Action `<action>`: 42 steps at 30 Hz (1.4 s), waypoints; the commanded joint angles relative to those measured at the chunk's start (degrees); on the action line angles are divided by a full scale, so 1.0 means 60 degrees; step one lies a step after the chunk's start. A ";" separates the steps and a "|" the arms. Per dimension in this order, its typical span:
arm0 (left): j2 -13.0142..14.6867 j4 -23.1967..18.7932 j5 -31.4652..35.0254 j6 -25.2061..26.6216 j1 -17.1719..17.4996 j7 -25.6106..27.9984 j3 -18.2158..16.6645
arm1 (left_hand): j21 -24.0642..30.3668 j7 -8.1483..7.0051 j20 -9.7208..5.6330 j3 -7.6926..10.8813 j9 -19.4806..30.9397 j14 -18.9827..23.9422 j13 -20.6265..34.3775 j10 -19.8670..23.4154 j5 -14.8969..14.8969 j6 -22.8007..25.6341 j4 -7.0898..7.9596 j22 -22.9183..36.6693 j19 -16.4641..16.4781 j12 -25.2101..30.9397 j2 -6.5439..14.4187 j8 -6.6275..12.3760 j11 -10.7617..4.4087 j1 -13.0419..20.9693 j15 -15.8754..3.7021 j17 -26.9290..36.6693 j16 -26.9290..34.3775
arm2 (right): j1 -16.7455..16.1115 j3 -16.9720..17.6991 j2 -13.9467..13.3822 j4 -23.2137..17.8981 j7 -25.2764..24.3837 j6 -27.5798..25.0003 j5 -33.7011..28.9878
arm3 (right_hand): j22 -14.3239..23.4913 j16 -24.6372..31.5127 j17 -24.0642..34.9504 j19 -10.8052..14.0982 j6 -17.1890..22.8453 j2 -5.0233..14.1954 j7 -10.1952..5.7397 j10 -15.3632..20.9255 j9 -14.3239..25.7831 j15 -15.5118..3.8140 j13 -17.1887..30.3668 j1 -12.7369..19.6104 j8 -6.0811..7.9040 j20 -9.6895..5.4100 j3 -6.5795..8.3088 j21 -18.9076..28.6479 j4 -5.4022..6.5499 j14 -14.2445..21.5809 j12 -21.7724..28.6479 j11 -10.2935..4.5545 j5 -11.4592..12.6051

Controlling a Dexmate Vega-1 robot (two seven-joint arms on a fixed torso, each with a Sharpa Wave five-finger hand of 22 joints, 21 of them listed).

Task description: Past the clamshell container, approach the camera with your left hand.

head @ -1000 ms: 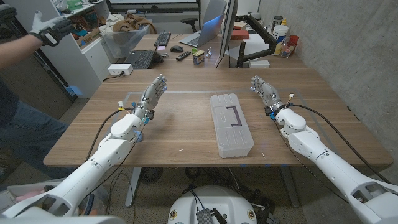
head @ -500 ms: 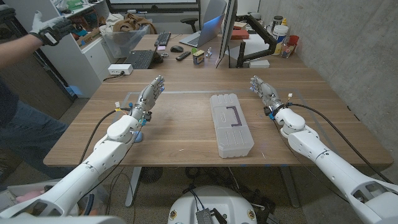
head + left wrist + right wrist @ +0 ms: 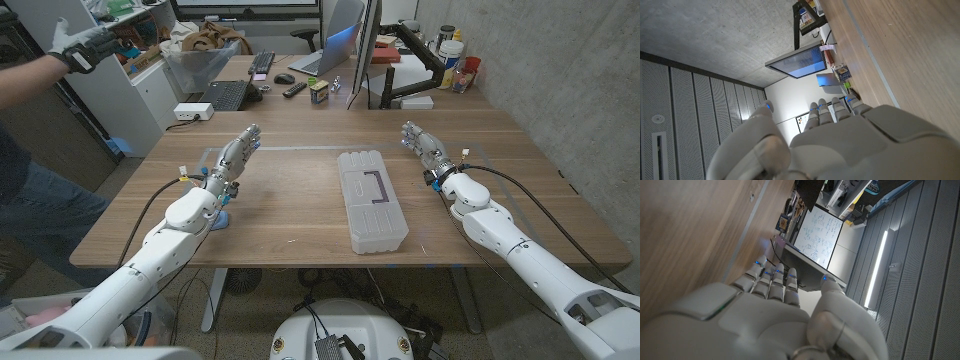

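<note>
The left hand has moved a little toward the table's left edge and slightly nearer the front edge over the last second, with its forearm swinging outward. It holds nothing; its fingers are straight, lying close side by side and pointing toward the far edge. In the left wrist view, the left hand shows the same extended fingers with the thumb set apart. This drift looks like the arm repositioning rather than a reach, so the approach past the container seems barely begun.

The right hand has not moved. It sits right of the table's centre, empty, with its fingers straight and close together, pointing toward the far edge. The right wrist view shows the right hand with fingers in a row and the thumb apart.

The clamshell is a long, clear, ribbed plastic container with its lid shut and a dark bracket-shaped mark on top. It lies in the middle of the table, lengthwise from near the front edge toward the centre, between the two hands and well apart from both.

A small blue camera can be made out on the table under the left wrist. At the far edge, clutter includes a keyboard and a monitor; a person's arm shows past the left edge.
</note>
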 commanded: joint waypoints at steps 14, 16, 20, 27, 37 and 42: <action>0.0647 -0.0360 -0.0032 -0.0154 0.0487 -0.0243 -0.0410 | 0.0048 -0.0018 0.0072 0.0055 0.0023 0.0016 0.0033 0.0067 -0.0070 0.0061 -0.0149 0.0017 -0.0009 0.0037 -0.0029 0.0052 -0.0035 0.0213 -0.0013 0.0021 0.0064 | 0.0124 -0.0093 0.0066 0.0132 -0.0039 -0.0101 -0.0095 | 0.0044 -0.0038 0.0045 0.0085 0.0035 0.0038 -0.0082 0.0070 0.0035 0.0028 0.0028 0.0051 0.0002 -0.0101 -0.0018 -0.0077 -0.0041 0.0076 -0.0065 -0.0011 0.0044; 0.0729 -0.0444 -0.0023 -0.0151 0.0567 -0.0216 -0.0471 | 0.0052 -0.0019 0.0085 0.0056 0.0023 0.0020 0.0033 0.0063 -0.0075 0.0062 -0.0155 0.0018 -0.0001 0.0035 -0.0029 0.0052 -0.0043 0.0221 -0.0012 0.0022 0.0065 | 0.0132 -0.0087 0.0087 0.0158 -0.0035 -0.0053 -0.0094 | 0.0045 -0.0040 0.0043 0.0089 0.0035 0.0033 -0.0083 0.0068 0.0035 0.0026 0.0028 0.0055 0.0001 -0.0101 -0.0019 -0.0084 -0.0047 0.0079 -0.0067 -0.0009 0.0044; 0.0864 -0.0572 -0.0012 -0.0180 0.0724 -0.0166 -0.0599 | 0.0055 -0.0029 0.0097 0.0058 0.0024 0.0024 0.0033 0.0066 -0.0082 0.0064 -0.0164 0.0019 0.0003 0.0035 -0.0029 0.0051 -0.0046 0.0232 -0.0014 0.0023 0.0065 | 0.0154 -0.0073 0.0113 0.0175 -0.0025 0.0042 -0.0103 | 0.0045 -0.0043 0.0045 0.0096 0.0036 0.0034 -0.0084 0.0072 0.0035 0.0024 0.0029 0.0047 0.0001 -0.0105 -0.0023 -0.0093 -0.0044 0.0073 -0.0066 -0.0005 0.0044; 0.0953 -0.0694 -0.0265 -0.0220 0.0973 -0.0279 -0.0798 | 0.0058 -0.0025 0.0108 0.0060 0.0025 0.0027 0.0034 0.0055 -0.0099 0.0067 -0.0180 0.0021 0.0007 0.0029 -0.0029 0.0050 -0.0040 0.0254 -0.0020 0.0025 0.0064 | 0.0234 -0.0131 0.0057 0.0127 -0.0033 0.0022 -0.0254 | 0.0045 -0.0044 0.0040 0.0117 0.0036 0.0025 -0.0084 0.0075 0.0035 0.0018 0.0029 0.0052 -0.0001 -0.0118 -0.0025 -0.0108 -0.0055 0.0085 -0.0069 0.0008 0.0044; 0.1044 -0.0967 -0.0297 -0.0407 0.1305 -0.0280 -0.0999 | 0.0064 -0.0024 0.0135 0.0062 0.0026 0.0039 0.0035 0.0068 -0.0128 0.0074 -0.0205 0.0024 0.0015 0.0031 -0.0031 0.0048 -0.0035 0.0287 -0.0008 0.0028 0.0065 | 0.0385 -0.0259 0.0081 0.0253 0.0053 0.0024 -0.0414 | 0.0046 -0.0048 0.0040 0.0138 0.0041 0.0027 -0.0106 0.0093 0.0036 0.0023 0.0029 0.0048 -0.0001 -0.0142 -0.0030 -0.0143 -0.0061 0.0090 -0.0067 0.0002 0.0044; 0.1113 -0.1040 -0.0250 -0.0384 0.1411 -0.0226 -0.1072 | 0.0066 -0.0031 0.0141 0.0063 0.0027 0.0041 0.0036 0.0068 -0.0138 0.0086 -0.0213 0.0025 0.0017 0.0030 -0.0031 0.0052 -0.0036 0.0298 -0.0007 0.0030 0.0064 | 0.0399 -0.0239 0.0116 0.0308 0.0059 0.0103 -0.0403 | 0.0046 -0.0051 0.0040 0.0148 0.0042 0.0023 -0.0111 0.0087 0.0036 0.0024 0.0029 0.0042 -0.0002 -0.0148 -0.0035 -0.0159 -0.0063 0.0090 -0.0072 -0.0023 0.0044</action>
